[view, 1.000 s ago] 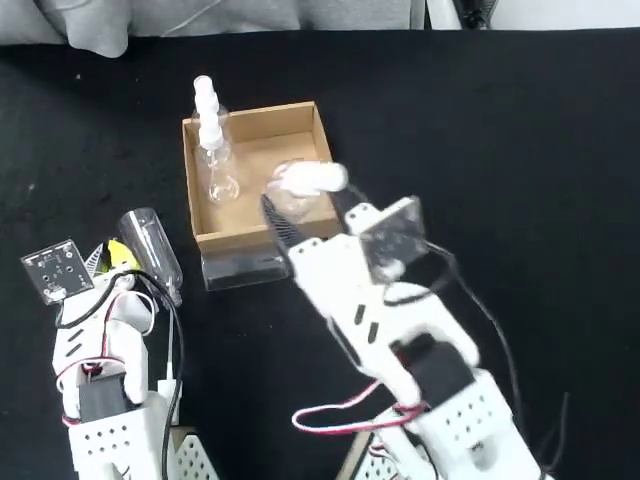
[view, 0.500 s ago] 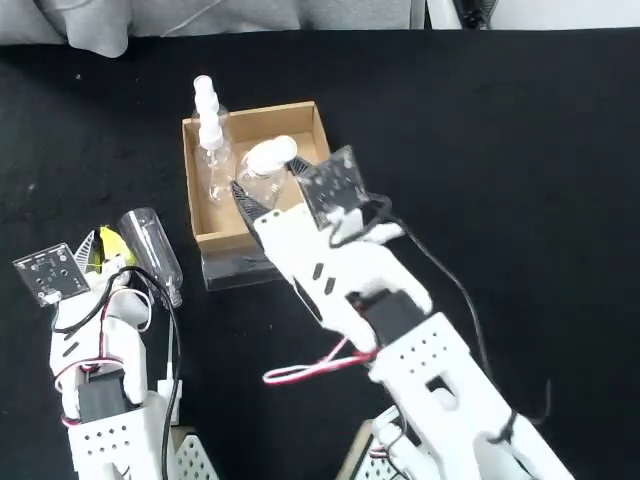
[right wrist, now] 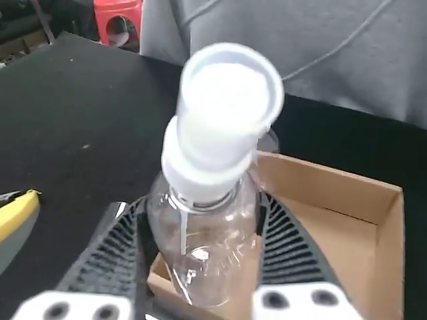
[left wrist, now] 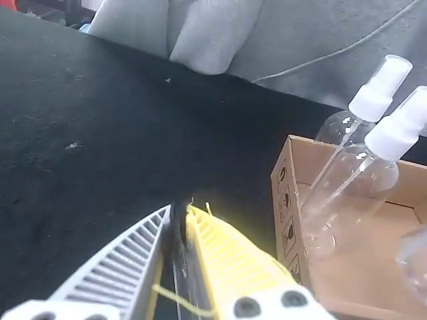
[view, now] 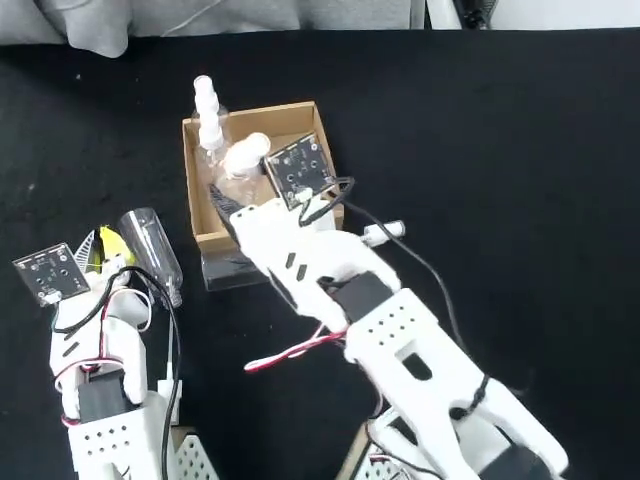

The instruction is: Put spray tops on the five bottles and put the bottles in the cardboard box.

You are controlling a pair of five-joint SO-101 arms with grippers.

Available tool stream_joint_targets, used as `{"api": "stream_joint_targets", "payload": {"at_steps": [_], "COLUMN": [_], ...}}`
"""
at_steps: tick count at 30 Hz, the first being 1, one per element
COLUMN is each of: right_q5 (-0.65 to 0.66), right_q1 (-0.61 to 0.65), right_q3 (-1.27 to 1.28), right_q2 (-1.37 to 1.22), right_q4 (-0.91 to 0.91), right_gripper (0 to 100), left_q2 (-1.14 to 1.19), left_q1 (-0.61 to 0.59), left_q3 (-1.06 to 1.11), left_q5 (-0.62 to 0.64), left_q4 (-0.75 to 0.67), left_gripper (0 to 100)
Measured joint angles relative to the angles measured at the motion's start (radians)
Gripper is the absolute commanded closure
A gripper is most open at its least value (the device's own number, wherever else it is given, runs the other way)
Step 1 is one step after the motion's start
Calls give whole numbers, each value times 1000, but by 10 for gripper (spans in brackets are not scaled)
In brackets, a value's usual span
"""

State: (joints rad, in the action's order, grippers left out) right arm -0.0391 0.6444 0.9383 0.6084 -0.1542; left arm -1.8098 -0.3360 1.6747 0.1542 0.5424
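Toward the back edge of the black bench (view: 500, 150), left of its middle, sits the open cardboard box (view: 285, 120). Two bottles with white spray tops lean side by side against the box's left wall. One bottle (left wrist: 337, 127) is farther back, near the back-left corner. The other bottle (left wrist: 347, 187) stands just in front of it, and their clear bodies overlap in the left wrist view.

The right arm stretches from the front edge of the bench across to the box. Its pincer (right wrist: 203, 213) grips a third bottle (right wrist: 200, 253), with one black finger (right wrist: 123, 253) pressed on each side of the clear body. This bottle wears a spray top (right wrist: 223, 113) and tilts a little, over the front part of the box and just beside the two leaning bottles. I cannot tell whether its base touches the box floor.

Near the front-left corner of the bench, well apart from the box's contents, the left pincer (left wrist: 179, 213) has its white and yellow fingers drawn together. A thin clear sliver lies between them, and I cannot make out what it is. Just beside this pincer, on the side toward the box, lies a clear bottle without a top (view: 152, 250), close to the box's front-left corner.
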Motion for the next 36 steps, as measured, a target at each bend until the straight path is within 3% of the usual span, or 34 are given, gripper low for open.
{"api": "stream_joint_targets", "payload": {"at_steps": [14,36], "right_q5": [0,0], "right_q1": [9,8], "right_q3": [0,-144], "right_q2": [-247,-568], "right_q4": [224,249], "right_gripper": [928,923], "left_q2": [0,0], "left_q1": [0,0], "left_q3": [0,0], "left_q5": [0,0], "left_q4": [0,0], "left_gripper": [970,970]}}
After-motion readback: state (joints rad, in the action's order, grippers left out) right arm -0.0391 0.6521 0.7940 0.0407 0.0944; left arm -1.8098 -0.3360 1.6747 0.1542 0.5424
